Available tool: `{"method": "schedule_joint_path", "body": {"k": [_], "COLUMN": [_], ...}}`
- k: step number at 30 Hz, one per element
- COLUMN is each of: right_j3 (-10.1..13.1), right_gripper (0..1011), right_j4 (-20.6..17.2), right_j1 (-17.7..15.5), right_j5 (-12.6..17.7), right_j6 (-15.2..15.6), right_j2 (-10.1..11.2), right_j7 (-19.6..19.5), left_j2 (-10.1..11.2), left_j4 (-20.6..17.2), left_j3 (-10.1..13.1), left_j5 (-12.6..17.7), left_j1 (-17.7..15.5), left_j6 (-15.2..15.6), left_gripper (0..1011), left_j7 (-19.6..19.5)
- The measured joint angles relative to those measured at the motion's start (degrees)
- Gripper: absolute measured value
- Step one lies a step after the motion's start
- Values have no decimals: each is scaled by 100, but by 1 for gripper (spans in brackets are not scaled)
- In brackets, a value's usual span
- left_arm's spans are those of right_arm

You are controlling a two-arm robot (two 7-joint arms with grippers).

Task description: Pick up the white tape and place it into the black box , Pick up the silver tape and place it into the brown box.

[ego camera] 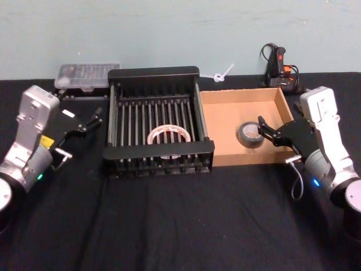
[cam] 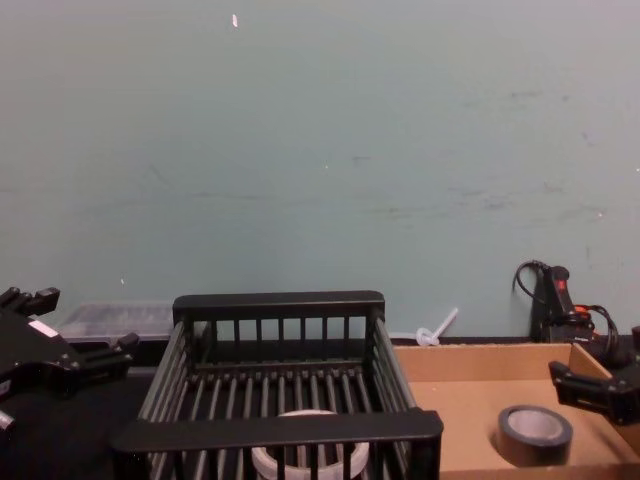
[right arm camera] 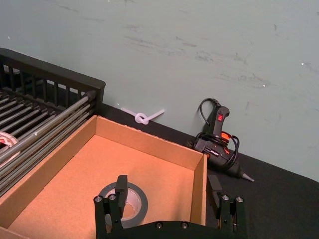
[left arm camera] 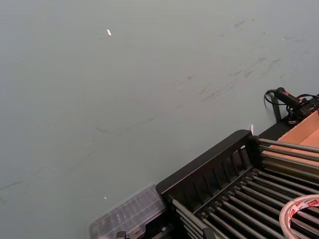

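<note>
Head view: silver tape (ego camera: 250,134) lies flat, hole up.

Workshop bench: glue gun (right arm camera: 218,145), black cloth table (ego camera: 169,226), bare wall (cam: 320,150).

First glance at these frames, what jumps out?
Two boxes side by side on the black table: the black box on the robot's left with the white tape lying on its slatted floor, and the brown box to its right with the silver tape flat inside. The right gripper hangs open at the silver tape's right edge; the left gripper sits open just outside the black box's left wall.
</note>
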Motion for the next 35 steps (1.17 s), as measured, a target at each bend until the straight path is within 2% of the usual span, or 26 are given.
{"method": "schedule_joint_path", "body": {"k": [35], "right_j3": [0], "right_gripper": [1003], "right_j4": [0], "right_j1": [3], "right_j5": [6], "right_j6": [3], "right_j2": [1], "right_j7": [3], "left_j2": [0], "left_j4": [0], "left_j3": [0], "left_j5": [0], "left_j1": [0], "left_j6": [0], "left_gripper": [1001], "left_j7": [0]}}
